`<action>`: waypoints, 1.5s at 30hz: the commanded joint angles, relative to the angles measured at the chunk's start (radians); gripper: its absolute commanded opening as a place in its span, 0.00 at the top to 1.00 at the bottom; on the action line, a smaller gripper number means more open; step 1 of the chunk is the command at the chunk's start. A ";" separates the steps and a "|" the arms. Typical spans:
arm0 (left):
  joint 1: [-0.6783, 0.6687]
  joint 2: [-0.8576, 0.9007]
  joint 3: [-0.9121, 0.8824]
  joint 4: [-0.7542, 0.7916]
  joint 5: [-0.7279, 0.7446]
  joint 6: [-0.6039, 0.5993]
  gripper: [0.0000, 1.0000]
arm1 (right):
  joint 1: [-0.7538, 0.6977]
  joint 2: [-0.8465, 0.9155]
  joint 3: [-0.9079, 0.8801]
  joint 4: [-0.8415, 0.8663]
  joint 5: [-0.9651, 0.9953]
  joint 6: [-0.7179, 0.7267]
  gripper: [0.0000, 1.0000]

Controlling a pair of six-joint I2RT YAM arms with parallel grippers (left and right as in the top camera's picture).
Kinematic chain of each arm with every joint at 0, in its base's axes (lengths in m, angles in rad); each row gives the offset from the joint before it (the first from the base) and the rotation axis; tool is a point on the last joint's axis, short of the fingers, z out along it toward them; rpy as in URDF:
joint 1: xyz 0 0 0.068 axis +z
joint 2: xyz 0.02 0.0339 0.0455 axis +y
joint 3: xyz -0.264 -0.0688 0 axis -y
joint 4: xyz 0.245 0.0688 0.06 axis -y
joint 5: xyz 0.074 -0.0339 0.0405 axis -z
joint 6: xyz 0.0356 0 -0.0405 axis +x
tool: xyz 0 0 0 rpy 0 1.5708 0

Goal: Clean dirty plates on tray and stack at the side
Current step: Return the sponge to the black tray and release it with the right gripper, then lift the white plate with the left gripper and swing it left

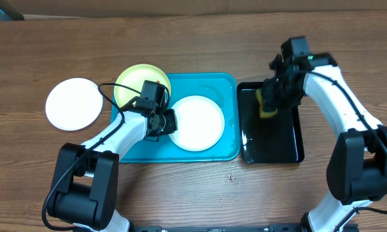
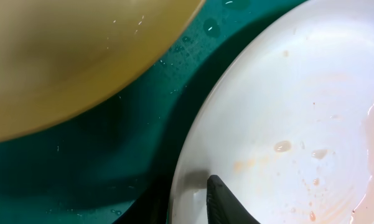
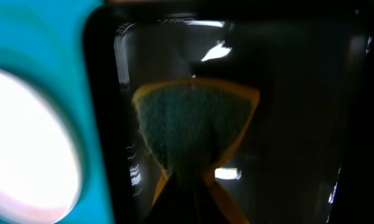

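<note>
Slip risk: left gripper (image 1: 162, 121) at the wet rim of the white plate (image 1: 199, 122) in the tray (image 1: 228, 80).
You've got one finger (image 2: 227, 202) on that plate's left edge; the jaws are parted, not gripping. The plate shows faint orange marks and water. A shallow bite could let it slide or tip into the yellow-green plate (image 1: 135, 80) over the tray's far left corner. Your right gripper (image 1: 270, 96), right of the tray, is clamped on the sponge (image 1: 267, 108). White plate lies flat, face up; it's round, so no long axis. The tray's runs left-right.
</note>
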 commanded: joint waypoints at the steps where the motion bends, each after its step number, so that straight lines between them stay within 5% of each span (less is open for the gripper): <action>1: -0.002 0.032 -0.006 -0.008 -0.015 0.035 0.76 | 0.002 -0.013 -0.088 0.073 0.062 0.004 0.92; 3: -0.002 0.032 -0.006 -0.006 -0.015 0.051 0.73 | 0.002 -0.013 -0.103 0.088 0.058 0.003 0.62; 11: -0.002 0.032 -0.006 -0.016 -0.015 0.069 0.81 | -0.039 -0.014 0.097 -0.053 0.020 0.004 0.53; 14: -0.002 0.032 -0.006 -0.028 -0.015 0.069 0.94 | -0.101 -0.014 0.221 -0.126 0.021 0.026 0.28; 18: -0.002 0.031 0.016 -0.061 -0.015 0.068 0.96 | -0.208 -0.014 0.321 -0.175 0.021 0.077 0.00; 32: -0.002 0.029 0.316 -0.368 -0.180 0.058 0.96 | -0.357 -0.014 0.323 -0.176 0.024 0.082 0.00; 45: -0.006 0.007 0.577 -0.474 -0.195 0.080 0.96 | -0.357 -0.014 0.322 -0.176 0.024 0.082 0.00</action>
